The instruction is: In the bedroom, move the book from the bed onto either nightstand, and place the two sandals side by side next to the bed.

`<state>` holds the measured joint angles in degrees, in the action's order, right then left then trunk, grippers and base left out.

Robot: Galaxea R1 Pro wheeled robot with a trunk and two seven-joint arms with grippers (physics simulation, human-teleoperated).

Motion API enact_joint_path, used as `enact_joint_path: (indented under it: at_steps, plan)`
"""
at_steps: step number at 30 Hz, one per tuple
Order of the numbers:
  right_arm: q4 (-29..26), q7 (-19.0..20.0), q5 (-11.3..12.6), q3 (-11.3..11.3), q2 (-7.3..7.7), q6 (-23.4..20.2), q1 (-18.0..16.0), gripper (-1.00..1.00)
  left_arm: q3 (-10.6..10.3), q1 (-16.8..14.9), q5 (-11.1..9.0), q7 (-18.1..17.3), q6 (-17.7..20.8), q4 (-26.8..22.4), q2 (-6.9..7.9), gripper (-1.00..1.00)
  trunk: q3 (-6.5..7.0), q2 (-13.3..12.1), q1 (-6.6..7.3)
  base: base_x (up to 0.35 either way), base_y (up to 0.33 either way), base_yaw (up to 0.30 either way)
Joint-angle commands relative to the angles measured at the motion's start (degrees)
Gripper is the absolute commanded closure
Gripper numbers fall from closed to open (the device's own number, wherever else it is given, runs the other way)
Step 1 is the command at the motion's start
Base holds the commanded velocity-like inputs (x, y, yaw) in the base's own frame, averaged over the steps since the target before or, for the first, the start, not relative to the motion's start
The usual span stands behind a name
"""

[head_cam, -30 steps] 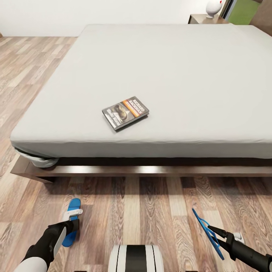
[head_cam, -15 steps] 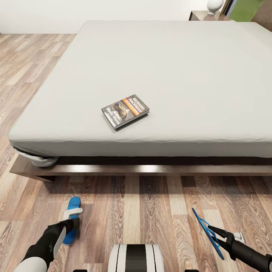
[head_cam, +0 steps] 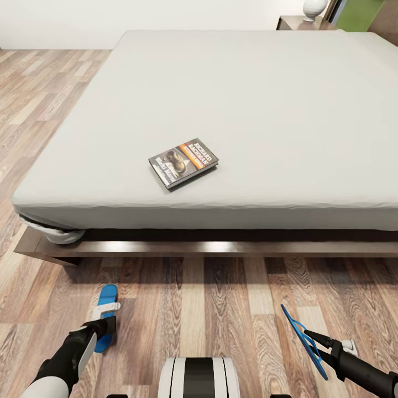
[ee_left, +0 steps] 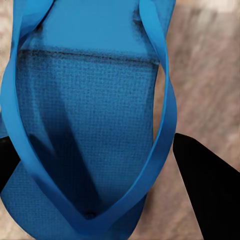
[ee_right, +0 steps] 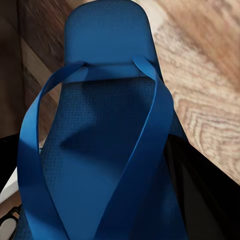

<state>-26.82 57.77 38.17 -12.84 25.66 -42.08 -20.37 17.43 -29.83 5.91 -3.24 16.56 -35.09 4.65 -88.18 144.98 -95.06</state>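
Note:
The book [head_cam: 183,162] lies flat on the bed's [head_cam: 232,110] grey mattress, near its front edge. One blue sandal [head_cam: 105,316] is low over the floor at the lower left, and my left gripper [head_cam: 104,327] is shut across it. The left wrist view has that sandal [ee_left: 90,130] between the dark fingers [ee_left: 207,190]. My right gripper [head_cam: 322,347] is shut on the other sandal [head_cam: 301,336], held on edge above the floor at the lower right. The right wrist view faces its strap side [ee_right: 100,150]. A nightstand [head_cam: 296,23] stands beyond the bed's far right corner.
The bed's dark wooden frame [head_cam: 221,249] juts out low along the floor in front of me. A white rounded object [head_cam: 313,8] sits on the nightstand. Wood-plank floor [head_cam: 50,110] runs along the bed's left side, and a strip separates the frame from my base [head_cam: 199,378].
The head view tilted slightly, lifting the bed in the picture. My left gripper and its sandal shifted a little toward the bed. The right arm and the book have not moved.

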Motion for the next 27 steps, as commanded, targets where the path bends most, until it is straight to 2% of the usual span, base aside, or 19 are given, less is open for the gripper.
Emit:
enact_joint_path:
  at_steps: [1, 6, 11, 19, 27]
  plan:
    - [0.02, -0.01, 0.15, -0.11, 0.00, -0.32, -0.02, 1.00, 0.27, 0.00, 0.60, -0.37, 0.26, -0.09, -0.03, 1.00, -0.03, 0.01, 0.01, 0.000, 0.000, 0.000]
    - [0.04, -0.03, 0.15, -0.11, 0.00, -0.32, -0.02, 1.00, 0.33, 0.02, 0.63, -0.41, -0.43, -0.08, 0.00, 1.00, -0.03, 0.01, 0.01, 0.000, 0.000, 0.000]
    - [0.02, -0.02, 0.15, -0.10, 0.00, -0.34, -0.02, 1.00, 0.46, 0.11, 0.49, -0.40, -4.48, 0.91, 0.00, 1.00, -0.03, 0.01, 0.01, 0.000, 0.000, 0.000]
    - [0.03, -0.03, 0.15, -0.10, 0.00, -0.36, -0.02, 1.00, 0.58, 0.12, 0.51, -0.37, -4.92, 2.79, 0.01, 1.00, -0.03, 0.01, 0.01, 0.000, 0.000, 0.000]
    - [0.02, -0.03, 0.15, -0.09, 0.00, -0.36, -0.02, 1.00, 0.50, 0.12, 0.51, -0.37, -4.87, 2.83, 0.01, 1.00, -1.80, 0.12, -0.20, 0.000, 0.000, 0.000]
